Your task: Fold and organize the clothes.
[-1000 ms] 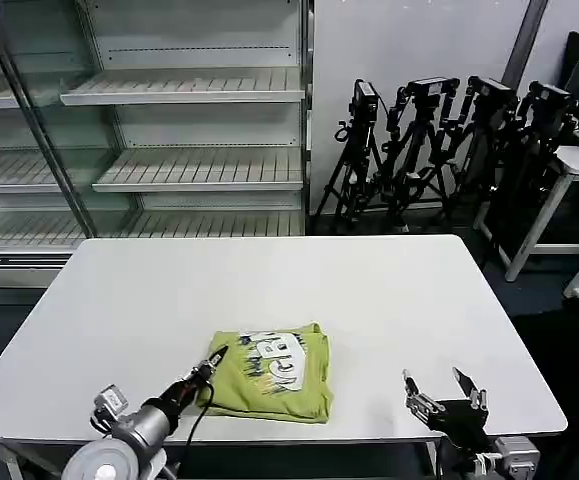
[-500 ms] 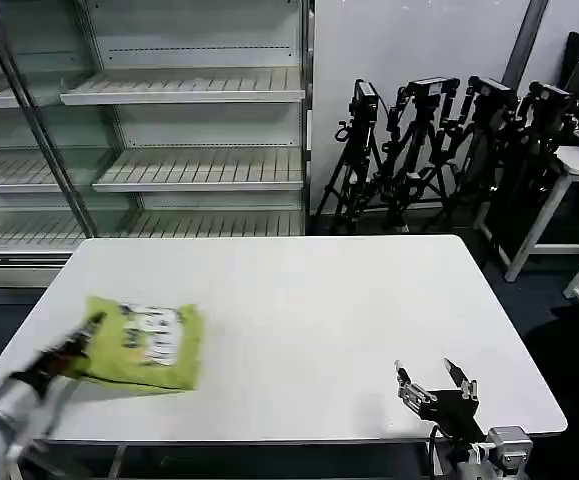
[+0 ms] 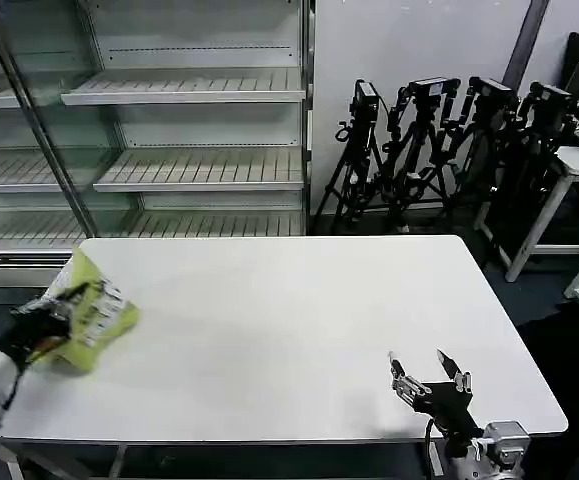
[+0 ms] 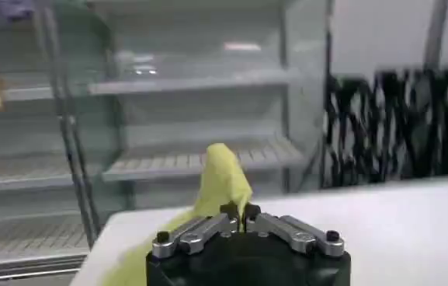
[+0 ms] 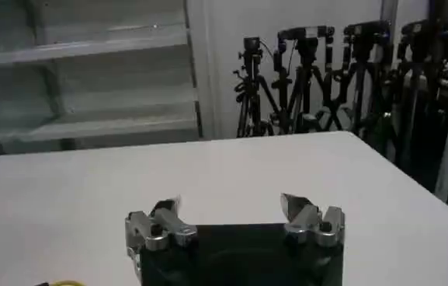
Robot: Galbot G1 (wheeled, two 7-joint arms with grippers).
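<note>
Left tool [image 3: 54, 318]: I have it at the left edge of the bench, its fingers pinched together on the folded T-shirt; in the left wrist view [image 4: 241, 214] the two jaws meet with yellow-green fabric caught between them.
T-shirt [image 3: 94, 310]: lime, folded into a small bundle with a white printed patch showing on the head view, tilted, at the bench's left edge with one end raised; I cannot tell whether its lower end touches the bench. From the left wrist camera a peak of it [image 4: 222, 180] rises past the jaws.
Right tool [image 3: 429, 375]: I see it near the bench's front right corner, fingers spread apart and gripping nothing; the right wrist view [image 5: 231, 208] shows bare bench top between the two fingertips.
Bench [image 3: 299, 320]: white, rectangular.
Shelving [image 3: 184, 130]: a white rack of slatted shelves stands behind the bench.
Tripods [image 3: 439, 150]: a cluster of black camera tripods stands by the wall, behind and to the right.
</note>
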